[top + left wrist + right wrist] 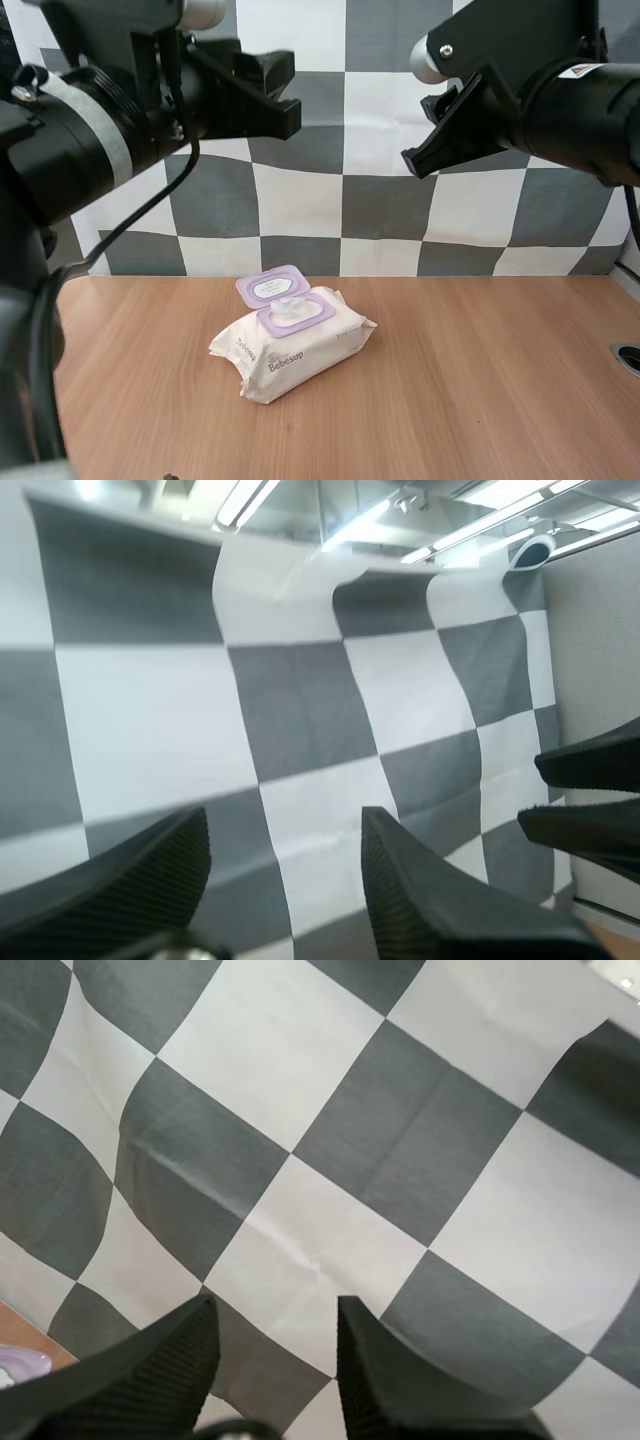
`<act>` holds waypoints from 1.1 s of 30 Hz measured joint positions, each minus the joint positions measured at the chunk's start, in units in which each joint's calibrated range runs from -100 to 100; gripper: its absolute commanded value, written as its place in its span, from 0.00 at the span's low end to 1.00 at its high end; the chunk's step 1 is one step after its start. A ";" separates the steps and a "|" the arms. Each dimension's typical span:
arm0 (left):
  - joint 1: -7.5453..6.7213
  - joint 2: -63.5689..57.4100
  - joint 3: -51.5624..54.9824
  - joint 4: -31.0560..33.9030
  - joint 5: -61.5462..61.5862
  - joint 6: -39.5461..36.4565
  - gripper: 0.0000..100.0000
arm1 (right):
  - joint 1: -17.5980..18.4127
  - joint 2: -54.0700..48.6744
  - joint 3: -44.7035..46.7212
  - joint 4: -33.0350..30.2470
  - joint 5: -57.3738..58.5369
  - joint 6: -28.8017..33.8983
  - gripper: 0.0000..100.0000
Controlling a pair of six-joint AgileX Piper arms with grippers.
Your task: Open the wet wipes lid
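**Wipes lid flipped open, both grippers held high and spread**

The wet wipes pack (290, 345) lies flat near the middle of the wooden table (480, 380), set at an angle, with the brand lettering on its near side. Its purple lid (270, 287) stands tilted up and back from the far edge of the purple frame (297, 313) on top of the pack. The pale dispensing opening inside the frame is uncovered. Nothing touches the pack.

The high view gives this whole layout. From the right wrist view, the pack is a sliver of purple (20, 1365) against a corner of the table (30, 1335), just beside that arm's own finger.

The left gripper (285, 88) hangs well above the table on the left and points inward toward the middle. The right gripper (425, 135) hangs at about the same height on the right, angled inward and slightly down. The two face each other across a gap, both well clear of the pack.

In the left wrist view, the left gripper (285, 825) has its two fingers standing apart with the ribbed inner faces turned to each other and nothing between them. That view also takes in the right gripper (545, 795) off to the side, at about the same level.

In the right wrist view, the right gripper (275, 1310) likewise has its fingers spread, ribbed faces showing, holding nothing.
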 measured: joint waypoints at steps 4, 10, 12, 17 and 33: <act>0.00 -2.49 -0.97 1.34 -8.70 4.00 0.75 | -0.70 -8.01 0.00 -6.81 -0.18 6.11 0.62; 0.00 -2.74 4.65 10.87 -24.79 2.13 0.00 | -3.36 -16.62 0.00 -14.47 2.01 10.49 0.58; 0.00 -2.44 7.08 13.58 -30.29 -0.79 0.00 | -3.83 -16.92 0.00 -14.85 2.71 10.50 0.57; 0.00 0.75 11.29 14.30 -42.60 -8.20 0.00 | -5.41 -16.92 0.00 -12.79 3.72 12.83 0.55; 5.01 4.26 20.52 -2.84 -25.04 -31.86 0.00 | -9.03 -20.69 12.58 -8.25 -3.42 13.90 0.00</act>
